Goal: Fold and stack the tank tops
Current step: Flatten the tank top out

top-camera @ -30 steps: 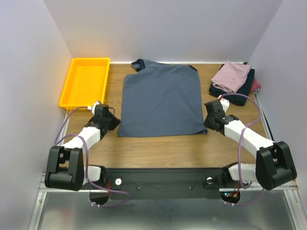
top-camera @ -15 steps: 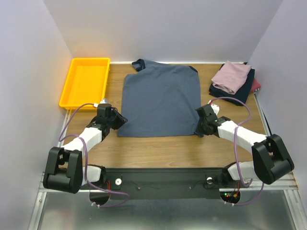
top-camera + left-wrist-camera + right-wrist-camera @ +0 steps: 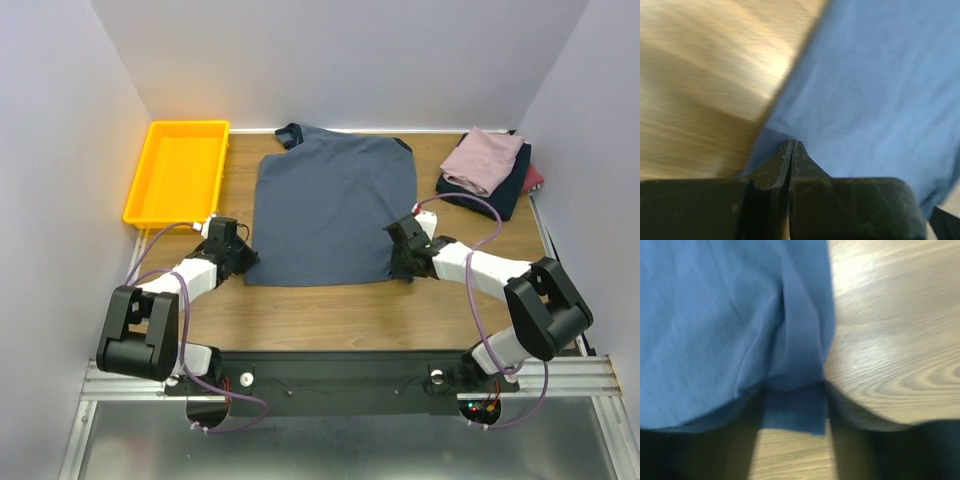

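Observation:
The slate-blue tank top (image 3: 335,210) lies spread flat on the middle of the wooden table. My left gripper (image 3: 236,260) is at its near-left corner. In the left wrist view the jaws (image 3: 792,144) are pressed together on the edge of the blue cloth (image 3: 875,90). My right gripper (image 3: 399,260) sits low at the near-right corner, which is nudged inward. In the right wrist view it (image 3: 794,407) stands open, with the hem corner (image 3: 795,412) lying between the two fingers. Mauve-pink (image 3: 483,158), navy (image 3: 497,197) and maroon (image 3: 535,178) tank tops are piled at the back right.
A yellow plastic tray (image 3: 141,185) stands at the back left, just beyond the left arm. Grey walls close the table on the left, the back and the right. Bare wood (image 3: 330,315) runs between the shirt's near hem and the arm bases.
My left gripper slid to the near-left corner and closed there. My right gripper moved left onto the near-right corner while opening, pushing that edge inward.

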Robot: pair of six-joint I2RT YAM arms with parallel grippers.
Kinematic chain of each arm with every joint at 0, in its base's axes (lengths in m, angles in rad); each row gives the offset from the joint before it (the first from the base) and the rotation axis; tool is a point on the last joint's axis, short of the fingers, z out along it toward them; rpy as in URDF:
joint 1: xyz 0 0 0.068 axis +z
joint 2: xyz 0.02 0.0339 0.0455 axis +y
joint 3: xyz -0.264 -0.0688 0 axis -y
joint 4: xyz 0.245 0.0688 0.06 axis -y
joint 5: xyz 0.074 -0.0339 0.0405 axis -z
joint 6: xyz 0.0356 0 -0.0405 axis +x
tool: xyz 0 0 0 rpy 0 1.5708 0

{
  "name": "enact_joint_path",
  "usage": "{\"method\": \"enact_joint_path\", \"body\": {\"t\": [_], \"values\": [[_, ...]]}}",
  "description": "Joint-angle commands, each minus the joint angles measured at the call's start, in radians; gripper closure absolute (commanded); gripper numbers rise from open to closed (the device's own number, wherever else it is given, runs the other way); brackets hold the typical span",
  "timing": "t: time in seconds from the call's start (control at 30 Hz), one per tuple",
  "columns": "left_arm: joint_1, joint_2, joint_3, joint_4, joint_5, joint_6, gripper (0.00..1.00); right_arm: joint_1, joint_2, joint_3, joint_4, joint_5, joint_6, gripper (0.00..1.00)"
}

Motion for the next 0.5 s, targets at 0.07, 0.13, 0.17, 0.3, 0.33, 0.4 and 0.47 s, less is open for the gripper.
{"method": "enact_joint_path", "body": {"t": [0.07,0.13,0.17,0.3,0.33,0.4,0.47], "values": [[-0.003,0.031,0.013,-0.073,-0.128,-0.033,1.00,-0.009,0.002,0.103,-0.037,0.194,-0.041,0.24],[0.006,0.031,0.003,-0.076,-0.136,-0.041,1.00,-0.052,0.001,0.114,-0.041,0.187,-0.046,0.21],[0.009,0.027,-0.005,-0.076,-0.138,-0.044,1.00,-0.069,-0.002,0.120,-0.040,0.185,-0.048,0.20],[0.043,-0.025,-0.046,-0.125,-0.171,-0.050,1.00,-0.194,-0.015,0.150,-0.030,0.150,-0.077,0.20],[0.051,-0.033,-0.049,-0.135,-0.176,-0.050,1.00,-0.195,-0.007,0.156,-0.030,0.144,-0.086,0.20],[0.085,-0.051,-0.051,-0.152,-0.174,-0.035,1.00,-0.247,0.027,0.182,-0.004,0.108,-0.101,0.20],[0.106,-0.064,-0.048,-0.168,-0.174,-0.018,1.00,-0.290,0.060,0.202,0.033,0.047,-0.107,0.21]]}}
